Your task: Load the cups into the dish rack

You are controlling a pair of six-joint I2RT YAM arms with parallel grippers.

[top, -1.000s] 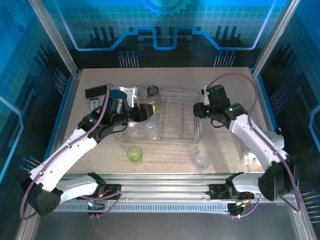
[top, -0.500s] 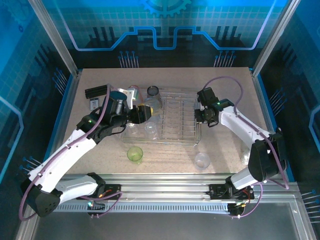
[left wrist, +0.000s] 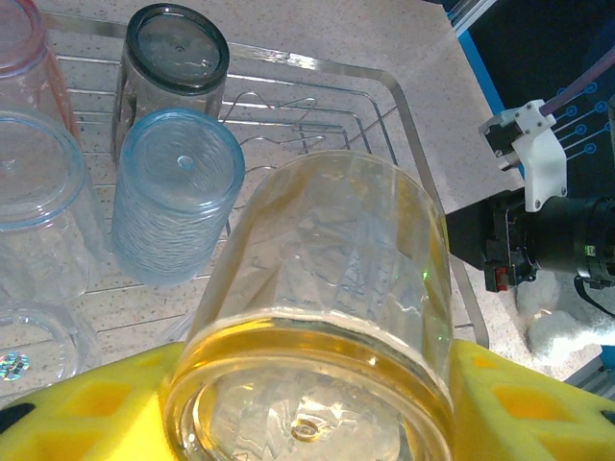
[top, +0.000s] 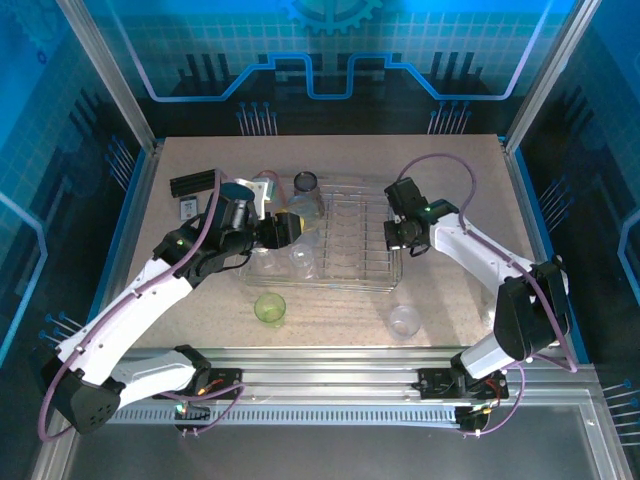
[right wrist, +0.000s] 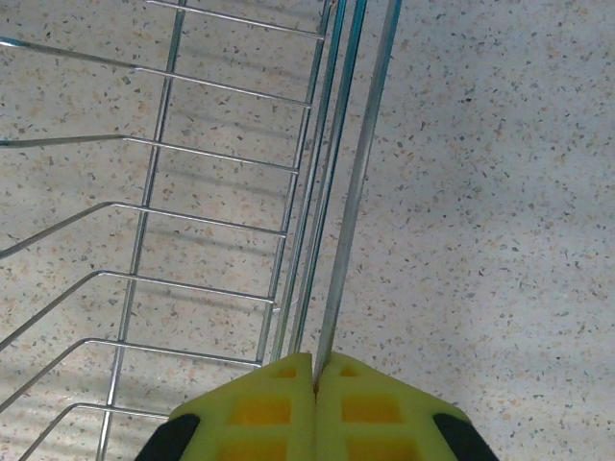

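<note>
My left gripper (top: 283,229) (left wrist: 307,413) is shut on a clear, orange-tinted cup (left wrist: 317,317), held tilted over the left part of the dish rack (top: 350,243). In the left wrist view a smoky grey cup (left wrist: 178,62), a bluish clear cup (left wrist: 178,206) and a pink cup (left wrist: 24,38) stand upside down in the rack. My right gripper (top: 400,233) (right wrist: 315,370) is shut on the rack's right rim wire (right wrist: 360,192). A green cup (top: 269,308) and a clear cup (top: 404,320) sit on the table in front of the rack.
A black ridged bar (top: 193,183) and a small card (top: 188,207) lie at the back left. Another clear cup (top: 495,310) sits near the right arm's base. Blue walls and metal frame posts close in the table.
The right gripper has moved down onto the rack's right edge and closed on its rim wire. The left gripper has shifted slightly with the orange-tinted cup.
</note>
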